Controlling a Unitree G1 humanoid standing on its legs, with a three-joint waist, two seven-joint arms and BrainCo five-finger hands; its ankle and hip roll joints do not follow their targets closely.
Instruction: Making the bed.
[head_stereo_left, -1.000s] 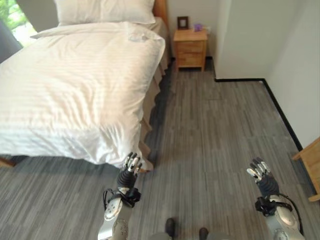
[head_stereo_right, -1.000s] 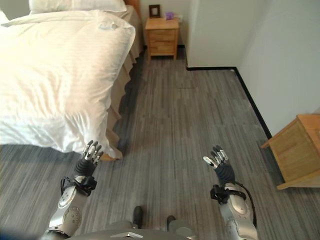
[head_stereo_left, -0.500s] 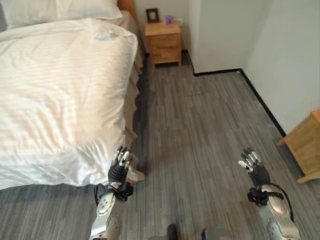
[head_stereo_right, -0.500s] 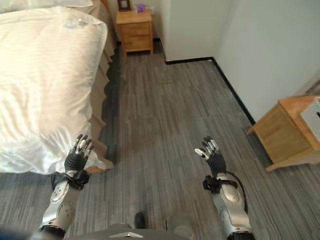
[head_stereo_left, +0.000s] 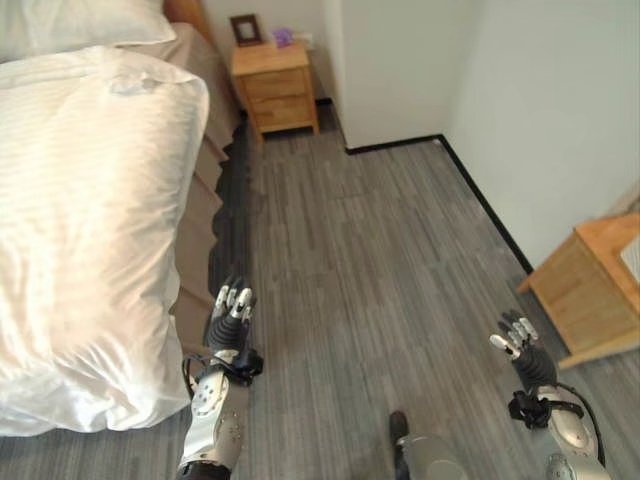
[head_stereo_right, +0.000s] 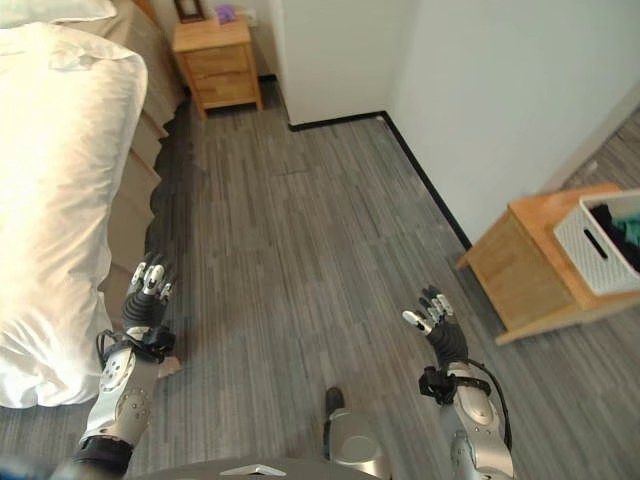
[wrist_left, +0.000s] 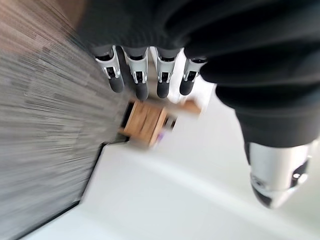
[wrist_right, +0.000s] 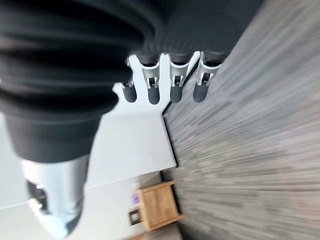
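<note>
White duvet (head_stereo_left: 80, 230) lies just beside the empty left hand (head_stereo_left: 230, 318).

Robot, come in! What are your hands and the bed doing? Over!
Left hand open, empty, beside white quilted duvet. Right hand open over grey wood-look floor. Nothing blocking.

Bed (head_stereo_left: 90, 200) cut off at the left edge, its head end past the top edge. Basket (head_stereo_right: 605, 238) clipped at the right edge, dark contents too small to tell. Small purple item (head_stereo_left: 283, 36) on nightstand (head_stereo_left: 272, 85) beside the bed unidentifiable. Nightstand blurred in left wrist view.
</note>
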